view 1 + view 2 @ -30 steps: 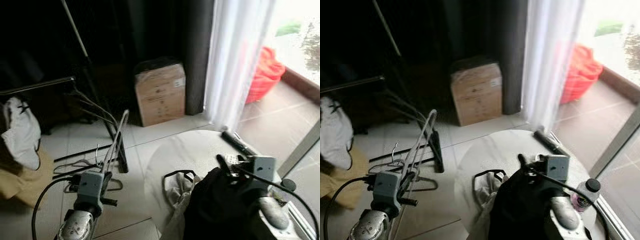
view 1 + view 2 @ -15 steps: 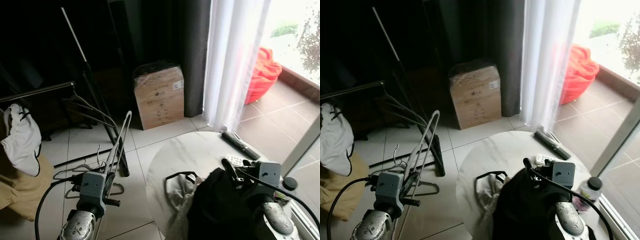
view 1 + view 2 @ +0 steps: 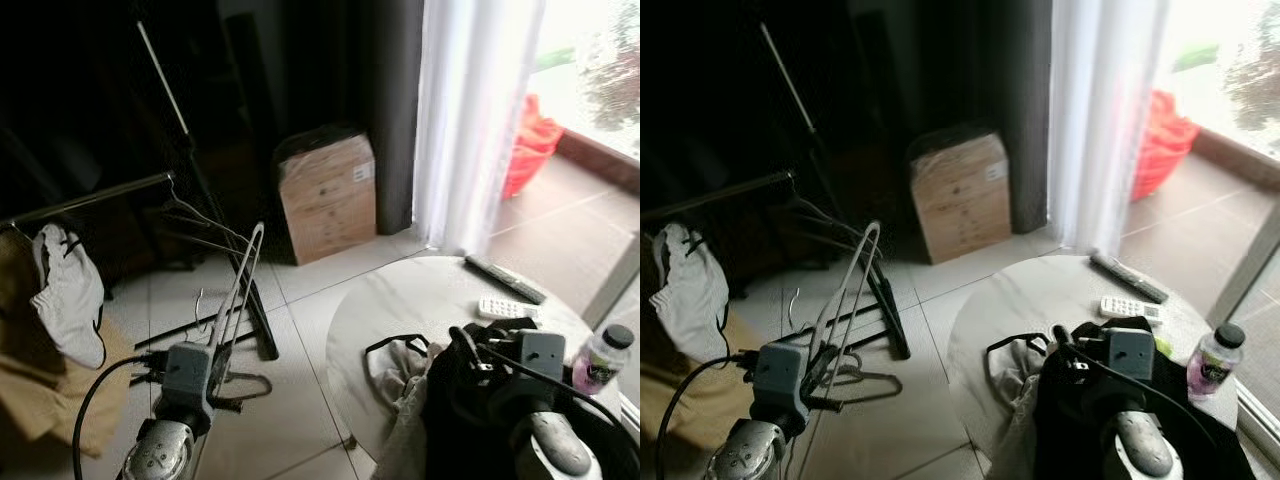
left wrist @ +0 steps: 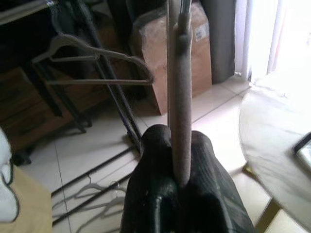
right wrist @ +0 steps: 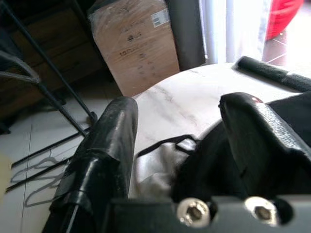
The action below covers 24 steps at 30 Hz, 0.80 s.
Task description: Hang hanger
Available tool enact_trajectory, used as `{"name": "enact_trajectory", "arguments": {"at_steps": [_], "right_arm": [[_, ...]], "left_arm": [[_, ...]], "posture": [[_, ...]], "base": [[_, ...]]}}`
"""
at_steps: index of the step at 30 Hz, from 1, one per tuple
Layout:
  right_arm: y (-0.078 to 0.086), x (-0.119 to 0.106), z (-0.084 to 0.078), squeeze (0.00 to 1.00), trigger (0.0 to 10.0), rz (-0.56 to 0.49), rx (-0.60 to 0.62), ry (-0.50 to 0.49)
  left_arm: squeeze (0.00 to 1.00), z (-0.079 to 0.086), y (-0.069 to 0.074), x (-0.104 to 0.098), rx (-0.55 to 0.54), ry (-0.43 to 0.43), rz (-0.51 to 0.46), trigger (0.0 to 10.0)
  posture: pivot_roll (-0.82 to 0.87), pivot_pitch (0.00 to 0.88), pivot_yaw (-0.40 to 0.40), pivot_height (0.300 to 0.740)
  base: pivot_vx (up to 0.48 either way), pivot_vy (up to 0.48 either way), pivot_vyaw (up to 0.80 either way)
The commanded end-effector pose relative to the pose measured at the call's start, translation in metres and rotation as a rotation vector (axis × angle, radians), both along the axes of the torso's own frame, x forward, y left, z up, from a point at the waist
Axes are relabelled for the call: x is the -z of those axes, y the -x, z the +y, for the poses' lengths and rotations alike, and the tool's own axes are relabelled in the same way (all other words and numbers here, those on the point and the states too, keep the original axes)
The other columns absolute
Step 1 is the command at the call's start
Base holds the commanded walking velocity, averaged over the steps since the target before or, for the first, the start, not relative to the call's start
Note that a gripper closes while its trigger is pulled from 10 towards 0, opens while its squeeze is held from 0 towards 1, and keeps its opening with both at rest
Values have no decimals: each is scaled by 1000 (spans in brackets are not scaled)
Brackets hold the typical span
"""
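My left gripper (image 4: 180, 141) is shut on the bar of a grey hanger (image 3: 243, 283), which slants up and forward from it over the tiled floor. Ahead to the left a dark clothes rail (image 3: 90, 197) carries other grey hangers (image 4: 92, 51) and a white garment (image 3: 65, 290). The held hanger sits lower than the rail and nearer to me. My right gripper (image 5: 180, 126) is open, its fingers (image 5: 104, 145) spread well above a black garment (image 3: 470, 420) on the round table (image 3: 440, 295).
Loose hangers (image 3: 215, 305) and the rack's black legs lie on the floor. A cardboard box (image 3: 327, 195) stands by the dark curtain. On the table are two remotes (image 3: 505, 280), a bottle (image 3: 603, 357) and a pale cloth (image 3: 395, 365). A white curtain (image 3: 475, 120) hangs right.
The camera has shifted, so the table sits further right and the bottle has come into the left eye view. Both grippers have moved a little and the left keeps its hold.
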State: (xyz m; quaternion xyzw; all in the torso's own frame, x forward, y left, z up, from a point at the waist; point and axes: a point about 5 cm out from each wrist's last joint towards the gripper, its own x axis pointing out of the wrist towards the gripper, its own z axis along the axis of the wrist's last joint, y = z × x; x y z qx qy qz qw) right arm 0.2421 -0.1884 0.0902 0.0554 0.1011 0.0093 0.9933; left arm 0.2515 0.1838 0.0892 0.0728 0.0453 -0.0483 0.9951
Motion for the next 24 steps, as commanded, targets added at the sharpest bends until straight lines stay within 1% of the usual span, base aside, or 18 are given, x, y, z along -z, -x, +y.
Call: {"name": "enact_trajectory", "arguments": {"at_steps": [1,11,15,19,21,23,24], "right_arm": [[-2,-1,12,0,10000,-6,-46,-8],[-2,6,12,0,10000,16,-59,13],[-6,11,11,0,10000,29,-47,29],[-12,25,9,0,10000,69,-49,41],[-15,35,8,0,10000,104,-55,46],[-17,38,7,0,10000,112,-57,47],[-20,56,0,0,10000,183,-40,47]], "left_arm": [[0,11,5,4,-40,-15,26,10000],[0,12,4,4,-47,-15,27,10000],[0,12,3,4,-48,-15,28,10000],[0,11,2,6,-39,-6,38,10000],[0,9,1,9,-24,11,61,10000],[0,8,1,10,-21,14,65,10000],[0,5,0,11,-12,28,67,10000]], "posture": [[-173,103,92,740],[-168,109,92,740],[-160,110,95,740],[-154,105,93,740],[-152,100,90,740],[-153,98,89,740],[-150,91,85,740]], "base": [[0,480,0],[0,480,0],[0,437,559],[0,0,800],[0,0,769],[0,0,756],[0,0,0]]}}
